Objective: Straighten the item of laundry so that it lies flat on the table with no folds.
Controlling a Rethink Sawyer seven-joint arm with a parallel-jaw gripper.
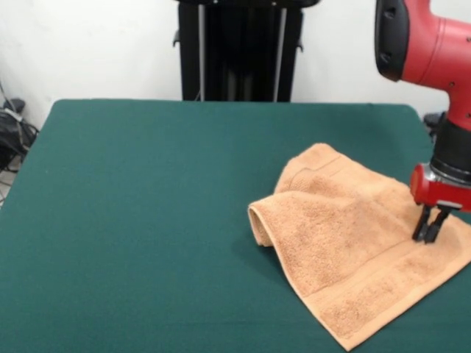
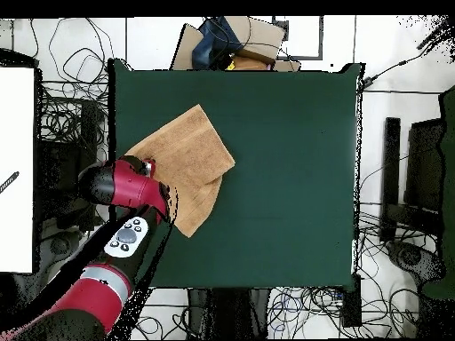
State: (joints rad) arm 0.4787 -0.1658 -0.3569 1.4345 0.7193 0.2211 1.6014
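Observation:
The light orange-tan towel (image 1: 353, 243) lies on the right side of the dark green table (image 1: 147, 220). Its left part is doubled over, with a rounded fold standing up at its left edge. My gripper (image 1: 430, 237) comes down from above onto the towel's right part, near the woven band. Its fingers are drawn together, their tips pinching the cloth at the table surface. In the overhead view the towel (image 2: 187, 155) sits near the left edge of the table (image 2: 284, 178), and the red arm (image 2: 124, 188) covers the gripper and the towel's corner.
A black stand (image 1: 239, 51) stands behind the table's far edge. The towel's near corner lies close to the table's front edge. Cables and equipment (image 2: 62, 115) lie on the floor around the table.

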